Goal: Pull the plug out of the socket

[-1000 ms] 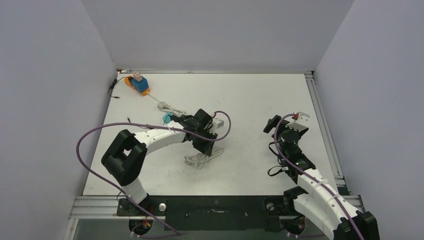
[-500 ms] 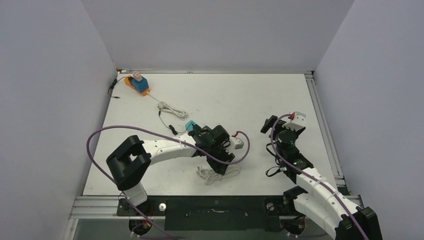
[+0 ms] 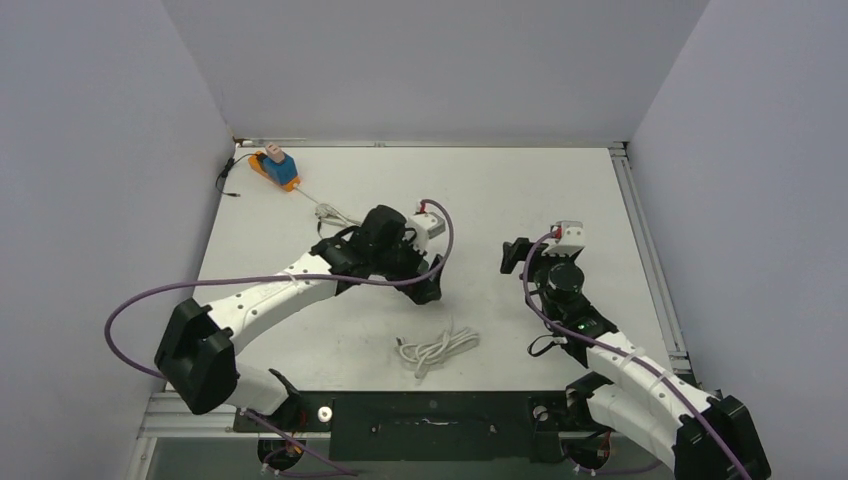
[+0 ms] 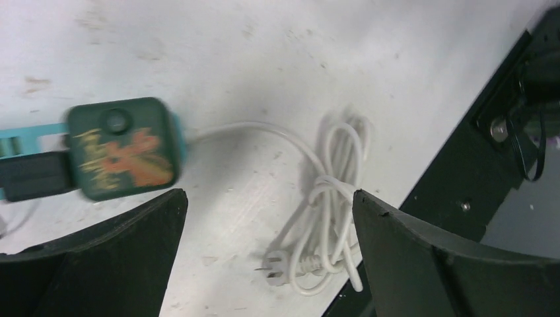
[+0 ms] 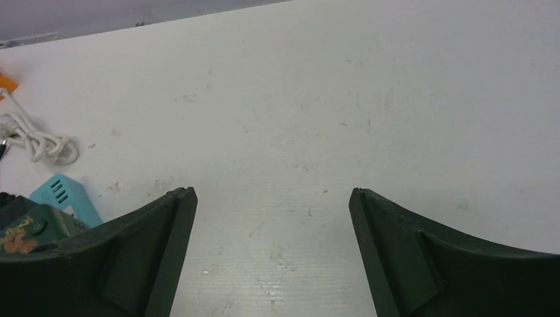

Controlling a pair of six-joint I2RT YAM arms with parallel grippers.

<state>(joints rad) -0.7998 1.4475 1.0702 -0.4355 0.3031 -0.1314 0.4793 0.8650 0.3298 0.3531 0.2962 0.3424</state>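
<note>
The blue plug (image 3: pixel 282 166) with its pale pink top sits plugged into the orange socket (image 3: pixel 262 168) in the far-left corner of the table. Both are far from the grippers. My left gripper (image 3: pixel 415 272) hovers open over mid-table, and in the left wrist view it (image 4: pixel 269 196) holds nothing. My right gripper (image 3: pixel 523 258) is to the right of it, also open and empty (image 5: pixel 272 192) above bare table. In the right wrist view only a sliver of the orange socket (image 5: pixel 3 82) shows at the left edge.
A teal power strip (image 4: pixel 23 142) carrying a dark green block (image 4: pixel 122 148) lies below my left gripper. Its white cord bundle (image 3: pixel 437 348) rests near the front edge. The socket's white cord (image 3: pixel 340 215) trails toward mid-table. A thin black wire (image 3: pixel 228 178) lies by the left wall.
My left gripper opened and rose, leaving the white cord bundle near the front edge. The right gripper shifted slightly left.
</note>
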